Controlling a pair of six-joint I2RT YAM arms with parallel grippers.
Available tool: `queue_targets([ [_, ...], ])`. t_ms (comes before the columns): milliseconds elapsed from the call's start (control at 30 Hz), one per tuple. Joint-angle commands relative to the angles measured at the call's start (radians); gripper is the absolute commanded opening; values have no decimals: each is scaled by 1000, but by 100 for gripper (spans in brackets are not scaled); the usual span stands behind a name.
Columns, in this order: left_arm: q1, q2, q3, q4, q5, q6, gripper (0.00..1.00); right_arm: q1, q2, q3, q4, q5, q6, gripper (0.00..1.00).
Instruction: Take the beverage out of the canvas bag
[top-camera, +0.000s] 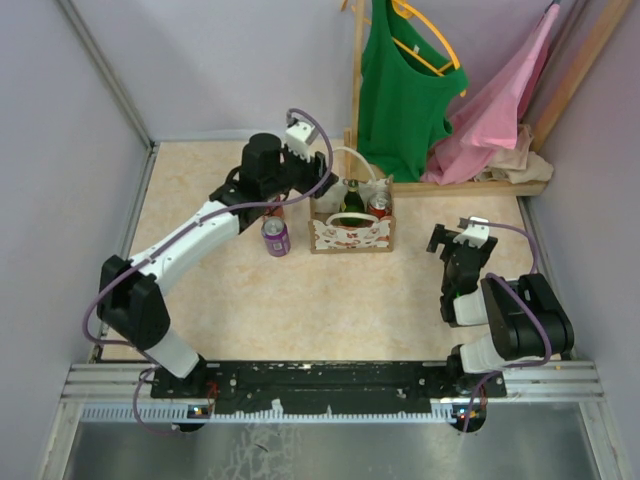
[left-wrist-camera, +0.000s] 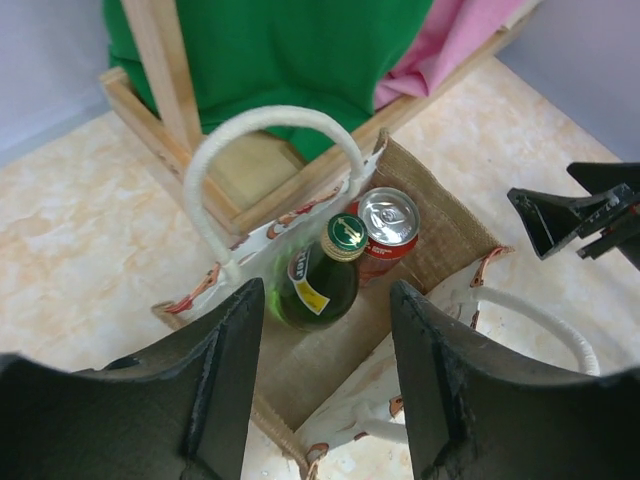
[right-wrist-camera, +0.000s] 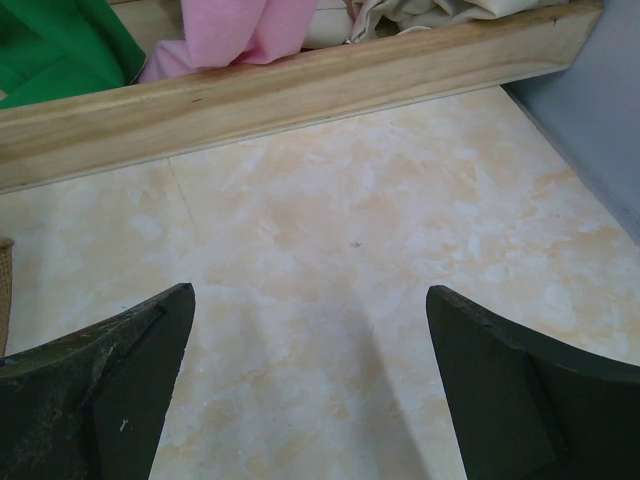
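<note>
Nearest, by the right edge of the table (top-camera: 300, 310): right gripper (right-wrist-camera: 308, 300), spread wide, gripping nothing, aimed at bare marbled surface. Parked low and well apart from the bag, seemingly to leave the reach to the other arm.

Further in, left of centre: purple can (top-camera: 276, 237), upright on the table just beside the bag's left wall, under the left arm. Outside the bag, so probably set aside there, clear of the opening.

Next, toward the far edge, about mid-width: canvas bag (top-camera: 350, 238), mouth up. One white handle (left-wrist-camera: 270, 125) arched up at the far side, the other drooped over the near wall, leaving the opening free from above. Inside, against the far wall: green bottle (left-wrist-camera: 316, 285) and red can (left-wrist-camera: 388, 226), both upright, seemingly touching, bottle on the left in the top view. Beverage not yet out.

Over the bag's left end: left gripper (left-wrist-camera: 325, 320), tilted down toward the opening, fingers (left-wrist-camera: 225, 380) partway apart, nothing between them. Gap lined up roughly with the bottle, short of it. Judged a set-up for a pinch on the neck, the tallest thing to reach. Risk: snagging the raised handle or nudging the can on the way in.

Farthest, along the far edge: wooden rack (top-camera: 470, 187) carrying green shirt (top-camera: 400, 90) and pink cloth (top-camera: 500, 100), no part of the job.
</note>
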Motion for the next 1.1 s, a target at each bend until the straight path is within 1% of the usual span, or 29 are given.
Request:
queue_targets([
  [0,-3,39,-16,156,119,-14,58,-4,-9,20,45,0,-2,99],
  [67,-3,51,-34,202,137,-11,55,-5,-10,20,45,1,-1,99],
  [167,-3,62,-71,283,173,-13,54,-4,-10,19,45,1,-1,99],
  [267,-3,75,-92,326,202,-24,53,-4,-9,20,45,0,-2,99],
  [367,-3,99,-105,362,214,-22,46,-4,-10,20,45,0,-2,99],
  [400,-3,109,-110,374,215,-14,46,-4,-9,20,45,0,-2,99],
  [433,-4,119,-115,389,212,-3,47,-4,-9,20,46,1,-1,99],
  [533,-3,152,-120,420,212,38,55,-4,-9,19,45,0,-1,99],
  [600,-3,166,-129,446,215,58,57,-4,-9,20,46,1,-1,99],
  [967,-4,225,-152,559,248,105,60,-4,-10,20,45,1,-3,99],
  [1067,-3,248,-159,598,262,111,59,-4,-9,20,45,1,-2,99],
])
